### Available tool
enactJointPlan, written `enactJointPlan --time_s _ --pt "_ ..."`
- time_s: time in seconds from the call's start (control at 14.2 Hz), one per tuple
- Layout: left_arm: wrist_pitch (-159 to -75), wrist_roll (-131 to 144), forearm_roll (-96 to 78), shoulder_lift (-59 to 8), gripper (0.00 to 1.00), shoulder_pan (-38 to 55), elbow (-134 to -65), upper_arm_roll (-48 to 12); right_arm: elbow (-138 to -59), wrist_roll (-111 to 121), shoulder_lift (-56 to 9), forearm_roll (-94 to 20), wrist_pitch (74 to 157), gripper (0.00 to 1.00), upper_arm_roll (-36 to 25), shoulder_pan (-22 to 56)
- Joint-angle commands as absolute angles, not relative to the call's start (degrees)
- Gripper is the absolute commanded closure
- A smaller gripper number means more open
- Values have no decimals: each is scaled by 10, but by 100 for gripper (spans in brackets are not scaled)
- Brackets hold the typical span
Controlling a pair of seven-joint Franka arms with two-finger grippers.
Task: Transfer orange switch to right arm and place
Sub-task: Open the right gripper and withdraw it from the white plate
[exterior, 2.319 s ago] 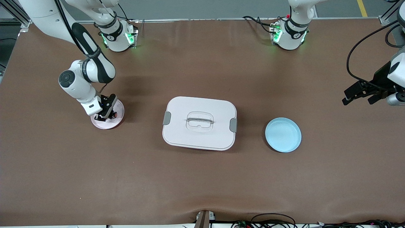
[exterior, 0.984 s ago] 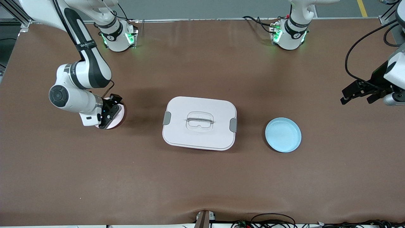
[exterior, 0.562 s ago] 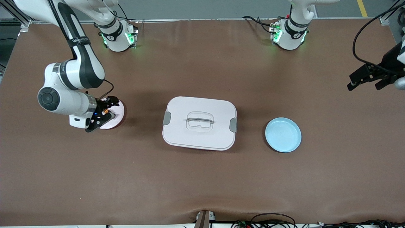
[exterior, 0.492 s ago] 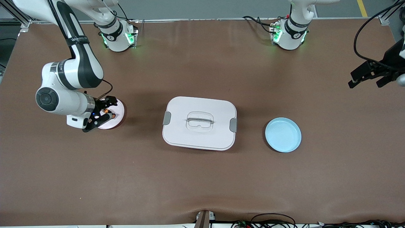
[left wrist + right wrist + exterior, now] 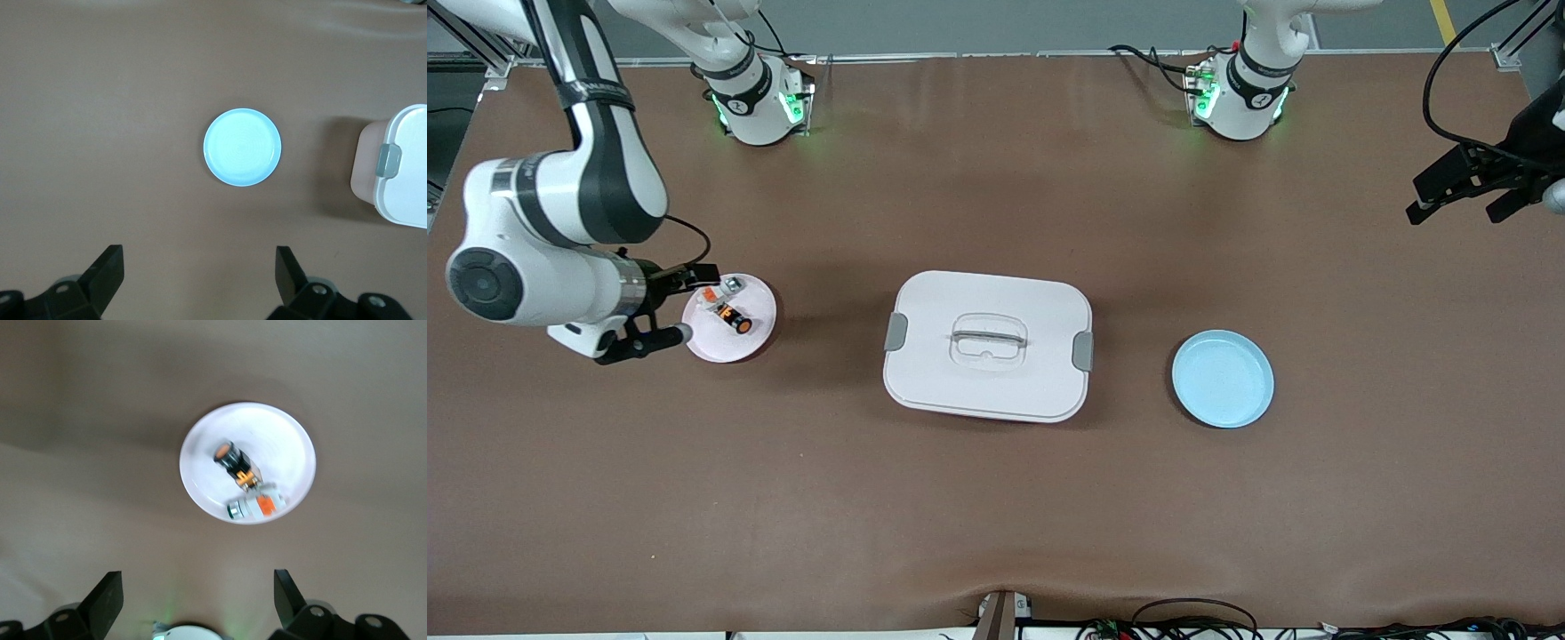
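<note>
At the left edge of the front view, the right gripper hangs beside a pink plate, its jaws spread wide with nothing between them. On that plate lies the orange switch, touching a whitish-grey block with an orange label. A white lidded box sits in the middle of the brown table, and a blue plate lies lower right of centre, toward the left arm's end. At the upper right edge the left gripper is raised over bare table, jaws apart and empty.

Along the bottom of the left wrist view, two black fingers stand wide apart, holding nothing. The blue plate shows at centre and a corner of the box at the right edge.

Centre-frame in the right wrist view, the pink plate carries the orange switch and the block. The fingers at the bottom are spread and empty.
</note>
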State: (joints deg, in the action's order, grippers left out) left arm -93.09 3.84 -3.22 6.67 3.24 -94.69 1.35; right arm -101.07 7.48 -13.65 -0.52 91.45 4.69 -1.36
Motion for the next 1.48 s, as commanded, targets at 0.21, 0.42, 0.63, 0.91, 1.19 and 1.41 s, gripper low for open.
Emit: enactJointPlan --time_s 0.21,0.42,0.63,0.91,1.19,1.41 --pt "-950 43 -16 111 0 37 -993 12 -935 -33 -141 8 850 0 54 -48" --pt "-950 36 -12 102 0 38 -984 13 -891 -37 -143 8 807 0 54 -51" --pt "-946 33 -13 98 0 39 -981 12 -875 -33 -146 12 780 0 54 -49" --pt "-945 33 -13 90 0 38 -972 13 -848 -35 -146 29 787 0 56 -42" --pt "-944 34 -13 88 0 38 -969 13 -806 -33 -148 16 785 0 56 -57" --pt "-944 34 -13 88 0 38 -969 13 -773 -33 -146 14 776 0 61 -53"
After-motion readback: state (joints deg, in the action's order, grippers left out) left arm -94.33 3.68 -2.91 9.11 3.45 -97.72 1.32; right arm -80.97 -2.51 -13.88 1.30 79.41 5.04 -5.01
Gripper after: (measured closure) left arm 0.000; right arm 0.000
